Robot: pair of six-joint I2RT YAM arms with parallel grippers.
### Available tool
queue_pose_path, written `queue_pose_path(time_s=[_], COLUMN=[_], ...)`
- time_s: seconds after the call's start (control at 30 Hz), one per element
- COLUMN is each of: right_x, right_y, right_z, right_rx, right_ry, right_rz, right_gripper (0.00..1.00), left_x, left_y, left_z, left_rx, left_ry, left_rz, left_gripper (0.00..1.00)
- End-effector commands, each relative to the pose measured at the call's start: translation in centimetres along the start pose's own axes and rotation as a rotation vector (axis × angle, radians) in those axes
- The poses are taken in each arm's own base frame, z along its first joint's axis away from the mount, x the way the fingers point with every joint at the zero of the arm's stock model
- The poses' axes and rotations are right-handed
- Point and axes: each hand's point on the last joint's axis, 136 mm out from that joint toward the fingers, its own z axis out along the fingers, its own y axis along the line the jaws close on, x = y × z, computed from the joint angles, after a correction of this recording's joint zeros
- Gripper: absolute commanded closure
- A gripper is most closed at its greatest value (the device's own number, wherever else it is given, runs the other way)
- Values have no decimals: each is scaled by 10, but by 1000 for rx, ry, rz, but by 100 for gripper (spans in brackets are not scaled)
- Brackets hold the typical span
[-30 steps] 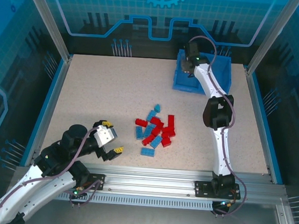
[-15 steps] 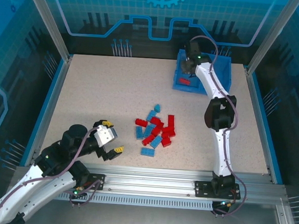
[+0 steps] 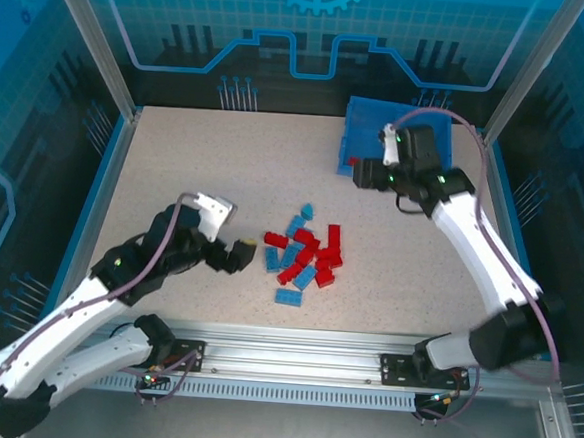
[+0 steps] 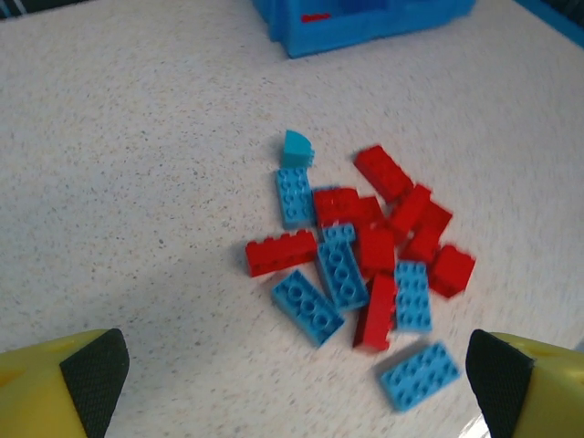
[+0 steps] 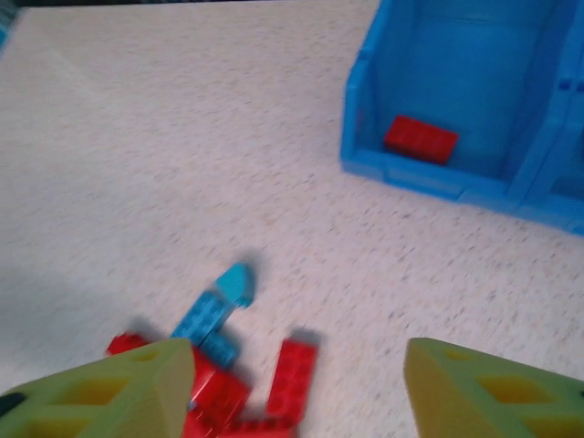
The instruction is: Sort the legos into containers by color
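The legos [image 3: 304, 255] lie in a loose heap of red and light blue bricks at the table's middle. They also appear in the left wrist view [image 4: 365, 265] and at the bottom left of the right wrist view [image 5: 219, 365]. One red brick [image 5: 420, 139] rests in the left compartment of the blue bin [image 5: 411, 178], which stands at the back right [image 3: 364, 119]. My right gripper [image 3: 363, 172] hovers just in front of the bin, open [image 5: 301, 392] and empty. Just left of the heap, my left gripper [image 3: 241, 256] is wide open [image 4: 294, 392] with nothing between its fingers.
Blue rails run along the left [image 3: 92, 215] and right [image 3: 516, 245] table edges, and a metal frame bar [image 3: 293, 349] crosses the front. The bin [image 4: 365, 27] shows at the top of the left wrist view.
The right gripper drew back out of the bin towards the heap and opened, leaving a red brick in the left compartment. The left arm reached forward to the heap's edge.
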Motion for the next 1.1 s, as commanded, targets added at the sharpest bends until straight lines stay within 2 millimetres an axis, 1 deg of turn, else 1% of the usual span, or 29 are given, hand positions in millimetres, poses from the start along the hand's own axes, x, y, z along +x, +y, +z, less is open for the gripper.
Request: queue_pose_path(time_s=[0.0,0.1,0.2,0.27,0.3,0.37,0.43,0.53,0.57,0.63,0.7,0.77,0.9,1.0,1.07], right_x=[42,80,112,130,139,149,161,167,167,167,165,163,159,158,159], right_y=[15,13,6,5,4,3,0,7,9,12,14,15,17,17,16], right_z=[-22,-43,-54,-54,-52,-49,-40,-29,-26,-21,-19,-17,-16,-17,-18], right_rx=[-96,-110,-106,-121,-127,-125,-118,-153,-156,-154,-147,-139,-131,-127,-121], right_ry=[32,72,116,137,154,184,224,247,253,263,269,270,260,257,258], right_rz=[10,13,35,52,62,92,128,158,159,154,141,129,123,124,121], right_gripper=[28,20,10,2,0,0,0,0,0,0,0,0,0,0,0], left_x=[-13,-25,-34,-34,-35,-32,-29,-17,-11,-1,14,32,63,79,87], left_y=[3,-5,-10,-11,-11,-11,-10,2,11,24,37,43,42,35,34], left_z=[18,43,68,84,92,107,119,135,139,142,142,143,155,166,170], left_rx=[-50,-36,-35,-42,-47,-59,-77,-164,-218,-306,-402,-459,-509,-526,-555], left_ry=[23,39,50,59,61,79,102,125,133,158,185,220,299,359,384], left_rz=[-228,-272,-274,-272,-276,-288,-309,-350,-374,-418,-500,-597,-765,-876,-936], left_gripper=[1,1,1,1,1,1,1,1,1,1,1,4,12,15,17])
